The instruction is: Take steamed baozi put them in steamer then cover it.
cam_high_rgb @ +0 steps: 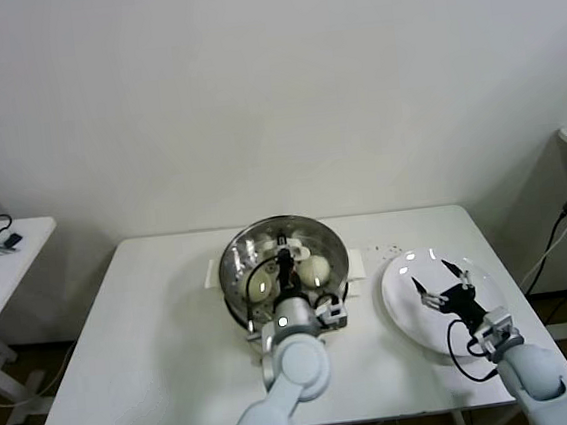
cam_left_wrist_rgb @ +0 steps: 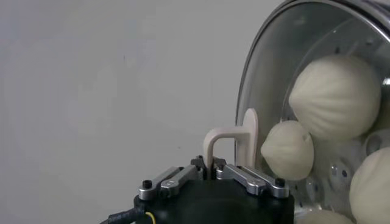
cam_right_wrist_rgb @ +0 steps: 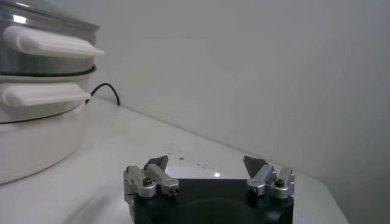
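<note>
**Lid held on the steamer, buns inside**

On the white table (cam_high_rgb: 154,325), near its middle: the steamer (cam_high_rgb: 237,267), shiny steel on a white base, with the cover (cam_left_wrist_rgb: 268,67) lying over its mouth. Through the clear glass, the steamed baozi (cam_left_wrist_rgb: 335,97) — cream-white domes sitting on the perforated tray, at least two plain in the head view and four at least partly seen through the glass in the left wrist view. Above the pot, reaching in from the near side: the left gripper (cam_left_wrist_rgb: 213,165), fingers pressed together on the cover's cream-white bar handle (cam_left_wrist_rgb: 234,137), pinching the foot of it between the tips. Handle standing out from the glass, gripper directly behind it.

To the robot's right of the steamer, just beside it but apart: a flat white plate (cam_high_rgb: 402,296), nothing on it but a few highlights. Over that plate, the right gripper (cam_high_rgb: 441,283) — fingers (cam_right_wrist_rgb: 152,176) spread wide, holding nothing, hovering clear of the surface. From the right wrist view, the steamer's side handles (cam_right_wrist_rgb: 52,42) and white base showing off to one side, with a black cable (cam_right_wrist_rgb: 109,91) trailing behind it.

Off to the robot's left, a second small table (cam_high_rgb: 8,269) carrying a few odd items, too small to name.
</note>
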